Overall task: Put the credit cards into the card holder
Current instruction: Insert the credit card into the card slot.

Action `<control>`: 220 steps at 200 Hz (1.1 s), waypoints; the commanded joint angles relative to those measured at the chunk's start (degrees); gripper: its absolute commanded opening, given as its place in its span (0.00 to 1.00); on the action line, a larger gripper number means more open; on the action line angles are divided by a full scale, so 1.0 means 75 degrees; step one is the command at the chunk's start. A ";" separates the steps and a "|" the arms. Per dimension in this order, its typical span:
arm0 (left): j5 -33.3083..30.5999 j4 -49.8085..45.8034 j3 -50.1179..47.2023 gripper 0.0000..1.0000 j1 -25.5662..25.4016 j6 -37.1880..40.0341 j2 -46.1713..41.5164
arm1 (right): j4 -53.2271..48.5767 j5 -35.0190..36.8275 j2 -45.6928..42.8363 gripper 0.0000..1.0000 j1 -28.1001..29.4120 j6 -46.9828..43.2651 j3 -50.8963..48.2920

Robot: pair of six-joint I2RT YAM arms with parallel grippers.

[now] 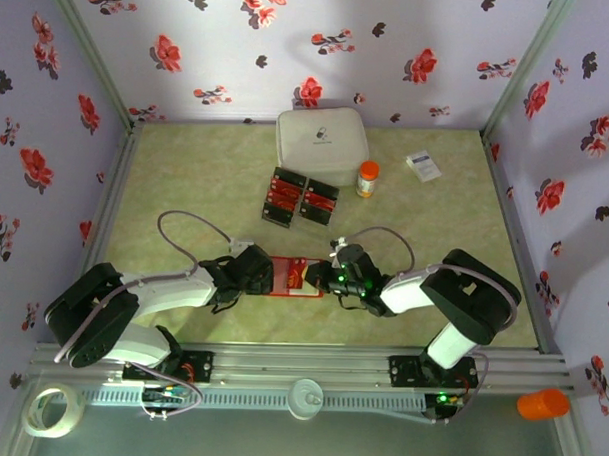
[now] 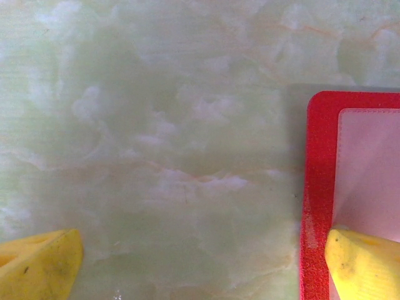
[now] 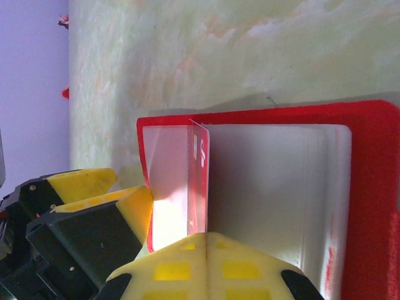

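Pinching thin red rectangular card [image 3: 200,181] upright in closed right gripper [image 3: 206,247], at pale pocket of flat red rectangular wallet [image 3: 369,187]; spreading left gripper [image 2: 200,262] wide, fingertip [image 2: 362,265] resting on wallet's end.

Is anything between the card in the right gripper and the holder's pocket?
Nothing visible. The right gripper holds the credit card edge-on at the pale pocket of the card holder; the left gripper rests one finger on its end, aside.

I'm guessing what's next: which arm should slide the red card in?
Right. The right end effector is shut on a credit card standing over the card holder; the left end effector is open, one finger on it.
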 commanded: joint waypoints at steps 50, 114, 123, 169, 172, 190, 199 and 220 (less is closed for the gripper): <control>0.0007 0.0060 -0.0145 1.00 0.0056 -0.0164 0.0130 | -0.0710 0.0157 -0.0261 0.00 0.0128 0.0104 -0.0126; 0.0007 0.0083 -0.0179 1.00 0.0050 -0.0175 0.0165 | -0.0982 -0.0025 -0.0019 0.00 0.0144 0.0114 0.0161; 0.0000 0.0095 -0.0185 1.00 0.0055 -0.0185 0.0174 | -0.0998 -0.0074 0.0027 0.00 0.0142 0.0112 0.0211; 0.0017 0.0148 -0.0179 1.00 0.0057 -0.0180 0.0222 | -0.1265 -0.0258 0.0192 0.00 0.0149 0.0033 0.0502; 0.0015 0.0153 -0.0179 1.00 0.0057 -0.0178 0.0225 | -0.1285 -0.0274 0.0203 0.00 0.0153 0.0026 0.0524; 0.0026 0.0176 -0.0179 1.00 0.0055 -0.0179 0.0218 | -0.1403 -0.0383 0.0296 0.00 0.0155 -0.0008 0.0678; 0.0033 0.0177 -0.0179 1.00 0.0057 -0.0175 0.0236 | -0.1442 -0.0433 0.0368 0.00 0.0151 -0.0014 0.0760; 0.0043 0.0188 -0.0167 1.00 0.0057 -0.0164 0.0225 | -0.1581 -0.0527 0.0497 0.00 0.0195 -0.0061 0.0961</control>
